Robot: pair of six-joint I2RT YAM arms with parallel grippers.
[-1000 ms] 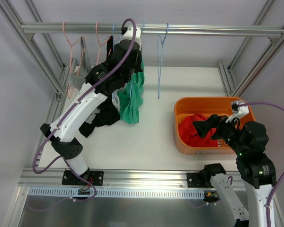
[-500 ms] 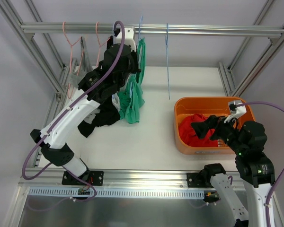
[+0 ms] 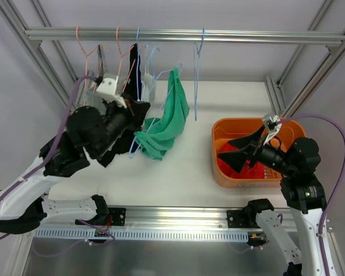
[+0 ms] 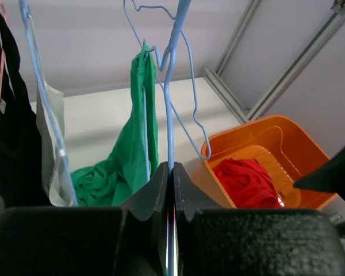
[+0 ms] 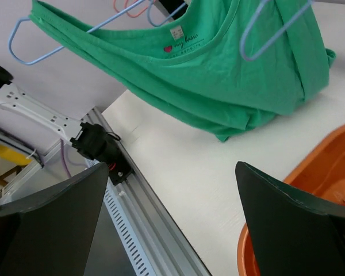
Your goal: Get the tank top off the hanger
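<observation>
The green tank top (image 3: 164, 129) hangs on a light blue hanger (image 3: 161, 75), which is tilted with its hook below the rail. My left gripper (image 3: 142, 109) is shut on the hanger's wire. In the left wrist view the jaws (image 4: 172, 169) pinch the blue hanger (image 4: 172, 86), and the tank top (image 4: 138, 144) droops just left of it. My right gripper (image 3: 233, 150) is open and empty above the orange basket, pointing left. In the right wrist view (image 5: 172, 230) it faces the tank top (image 5: 218, 75) from a distance.
An orange basket (image 3: 218, 172) at the right holds a red garment (image 3: 233, 164). On the rail (image 3: 247, 37) hang an empty blue hanger (image 3: 195, 75), pink hangers (image 3: 86, 57), a black garment (image 3: 132, 63) and a pale one (image 3: 147, 86). Metal frame posts stand on both sides.
My left arm has pulled to the front and left away from the rail, taking the blue hanger and green tank top along. My right gripper has swung to face left.
</observation>
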